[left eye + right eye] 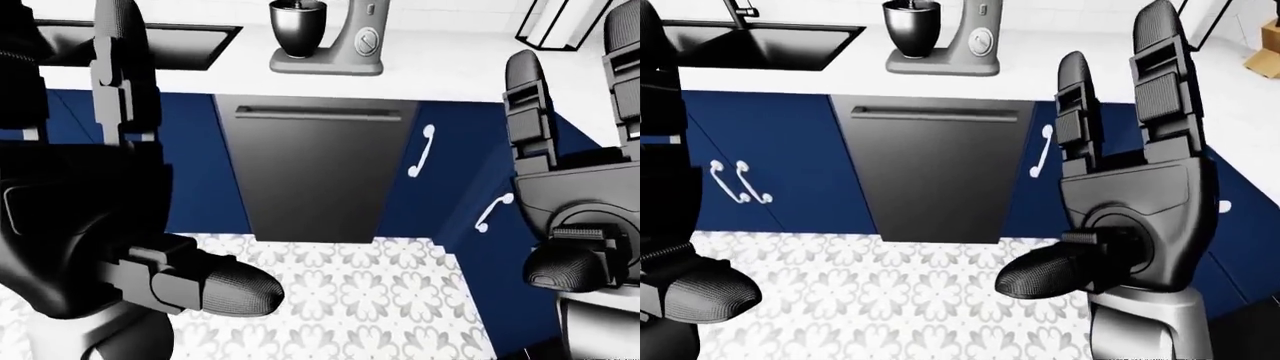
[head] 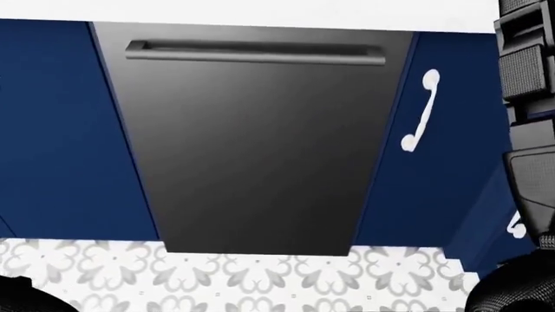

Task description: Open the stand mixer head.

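My ribbed black right hand (image 1: 1120, 225) and left hand (image 1: 120, 225) hang spread and empty, well apart from the smooth grey mixer (image 1: 945, 41), head down, on the white bench (image 1: 790, 79).

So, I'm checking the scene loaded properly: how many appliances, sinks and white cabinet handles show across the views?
Stand mixer: 1
Dishwasher: 1
Sink: 1
White cabinet handles: 4
Total: 7

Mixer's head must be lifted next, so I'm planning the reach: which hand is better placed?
Probably right: the right hand, fingers spread, stands nearer the mixer than the left hand.
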### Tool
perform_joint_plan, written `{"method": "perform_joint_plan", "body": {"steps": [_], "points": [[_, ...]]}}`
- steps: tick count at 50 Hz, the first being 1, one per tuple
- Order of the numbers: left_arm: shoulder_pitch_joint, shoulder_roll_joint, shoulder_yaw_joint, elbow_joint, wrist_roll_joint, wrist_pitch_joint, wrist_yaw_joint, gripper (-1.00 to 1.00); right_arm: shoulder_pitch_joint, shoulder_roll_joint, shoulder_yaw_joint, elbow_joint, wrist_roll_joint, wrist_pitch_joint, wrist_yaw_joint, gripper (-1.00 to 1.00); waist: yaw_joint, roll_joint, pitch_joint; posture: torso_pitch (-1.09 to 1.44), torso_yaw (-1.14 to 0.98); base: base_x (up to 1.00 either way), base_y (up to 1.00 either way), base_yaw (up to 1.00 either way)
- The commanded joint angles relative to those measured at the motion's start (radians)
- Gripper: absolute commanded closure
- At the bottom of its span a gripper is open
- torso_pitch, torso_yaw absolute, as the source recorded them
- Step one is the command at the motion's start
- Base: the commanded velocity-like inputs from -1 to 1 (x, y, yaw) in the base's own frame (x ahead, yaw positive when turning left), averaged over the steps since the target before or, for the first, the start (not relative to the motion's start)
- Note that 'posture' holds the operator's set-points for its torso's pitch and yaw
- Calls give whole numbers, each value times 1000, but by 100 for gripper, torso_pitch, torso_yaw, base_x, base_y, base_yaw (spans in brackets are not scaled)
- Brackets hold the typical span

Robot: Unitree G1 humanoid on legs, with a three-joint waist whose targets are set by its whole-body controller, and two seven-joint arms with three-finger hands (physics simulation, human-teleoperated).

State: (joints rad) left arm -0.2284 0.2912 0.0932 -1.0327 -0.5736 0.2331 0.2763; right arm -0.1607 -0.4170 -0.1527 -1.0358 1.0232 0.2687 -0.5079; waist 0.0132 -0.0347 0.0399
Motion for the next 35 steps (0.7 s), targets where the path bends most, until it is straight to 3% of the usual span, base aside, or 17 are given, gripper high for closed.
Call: {"method": "perform_joint_plan", "body": {"steps": [1,13,14,16,17,18,21,22,23,24,26,28,30,31,33,34,35], "points": [[-15,5,4,-14,1,-15,-3,-100,-13,-9,-15,-11,3,-17,2,-100,0,7,-13,0,0,0,0,0],[-23,12,6,-14,-7,-14,5,-100,-20,-5,-21,-11,19,-14,-5,-100,-1,19,-17,0,0,0,0,0],[-24,13,5,-14,-8,-14,7,-100,-20,-3,-22,-11,22,-16,-3,-100,-5,24,-39,0,0,27,0,0],[-23,11,3,-14,-6,-14,5,-100,-22,-3,-22,-11,24,-9,-2,-100,-12,28,66,0,0,100,5,0],[-23,10,5,-14,-7,-12,4,-100,-19,-4,-17,-11,17,-8,1,-100,-13,37,70,0,0,100,0,0],[-23,7,8,-14,-7,-10,3,-100,-19,0,-17,-11,16,-7,-4,-100,-7,39,70,0,0,26,0,0],[-22,2,6,-14,-3,-9,-2,-100,-22,2,-20,-11,19,-6,-5,-100,-18,31,0,0,0,2,0,0],[-21,0,5,-14,-3,-8,-2,-100,-20,1,-19,-11,18,-11,-1,-100,-21,41,-27,0,0,60,0,0],[-20,-1,5,-14,-1,-8,-3,-100,-18,0,-15,-11,12,-11,1,-100,-20,77,26,0,0,100,2,0],[-20,0,4,-14,0,-9,-3,-100,-17,-2,-13,-11,12,-12,0,-100,-22,64,72,0,0,100,4,0],[-21,0,6,-14,-3,-8,-2,-100,-15,-2,-11,-11,10,-10,-2,-100,-14,45,73,0,0,100,5,0],[-21,-2,7,-14,-1,-7,-4,-100,-13,-10,-4,-11,11,-10,-1,-100,-4,45,52,0,0,66,2,0],[-20,-4,7,-14,0,-6,-6,-100,-13,-18,-1,-11,16,-20,-7,-100,-9,48,-5,0,0,5,0,0],[-20,-4,7,-14,0,-7,-6,-100,-14,-20,-2,-11,19,-21,-9,-100,0,47,-4,0,0,2,0,0],[-19,-2,5,-14,-1,-9,-6,-100,-15,-25,0,-11,17,-26,-10,-100,7,10,5,0,0,1,0,0],[-18,-3,5,-14,1,-9,-7,-100,-16,-25,-3,-11,23,-31,-9,-100,6,-27,-23,0,0,51,0,0],[-19,-2,6,-14,-1,-9,-5,-100,-15,-26,-2,-11,21,-30,-6,-100,-5,27,35,0,0,93,4,0]]}}
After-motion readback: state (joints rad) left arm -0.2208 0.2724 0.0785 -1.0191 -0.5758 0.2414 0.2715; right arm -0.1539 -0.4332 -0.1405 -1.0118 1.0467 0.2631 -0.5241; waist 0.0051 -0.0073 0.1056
